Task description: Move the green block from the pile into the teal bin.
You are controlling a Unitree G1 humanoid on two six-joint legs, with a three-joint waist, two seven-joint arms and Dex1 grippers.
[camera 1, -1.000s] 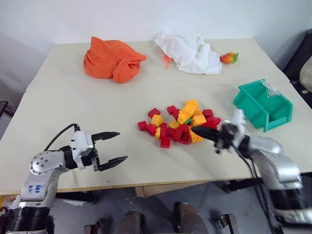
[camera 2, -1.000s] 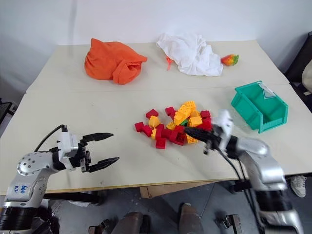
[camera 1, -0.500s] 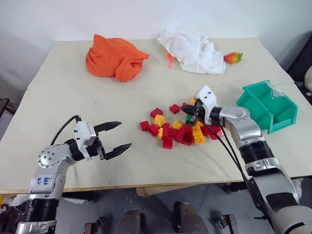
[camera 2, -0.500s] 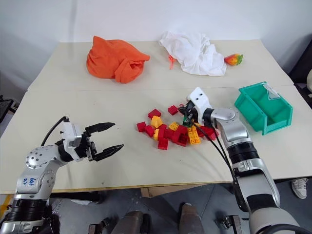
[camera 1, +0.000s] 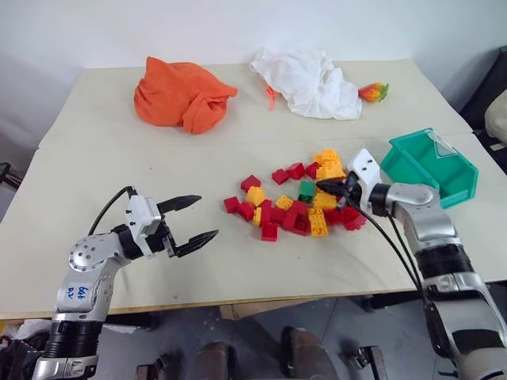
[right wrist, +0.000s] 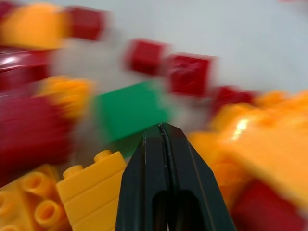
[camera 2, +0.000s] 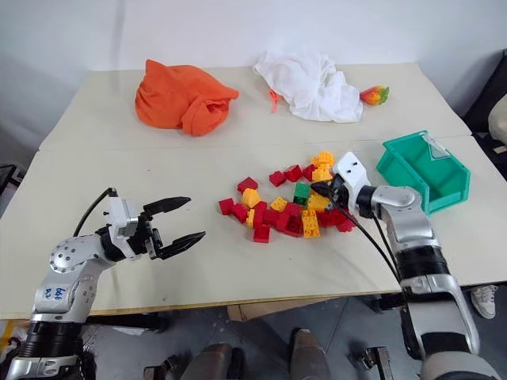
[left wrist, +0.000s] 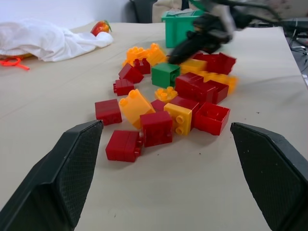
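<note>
The green block (camera 1: 306, 188) lies uncovered in the pile (camera 1: 297, 202) of red and yellow-orange bricks at the table's middle; it also shows as the green block (left wrist: 165, 74) and the green block (right wrist: 130, 110). My right gripper (camera 1: 323, 184) is shut and holds nothing, its tip low among the bricks just right of the green block. The teal bin (camera 1: 432, 165) stands at the right, its open front facing the pile. Well left of the pile, my left gripper (camera 1: 202, 218) hangs open and empty above the table.
An orange cloth (camera 1: 182, 95), a white cloth (camera 1: 310, 81) and a toy strawberry (camera 1: 373, 93) lie along the far side. Bare table (camera 1: 119, 170) spreads between my left gripper and the pile. The front edge runs just below both arms.
My shut right gripper swept from the pile's front into it, then drew right. Bricks scattered and the green block came uncovered. The left gripper has barely moved.
</note>
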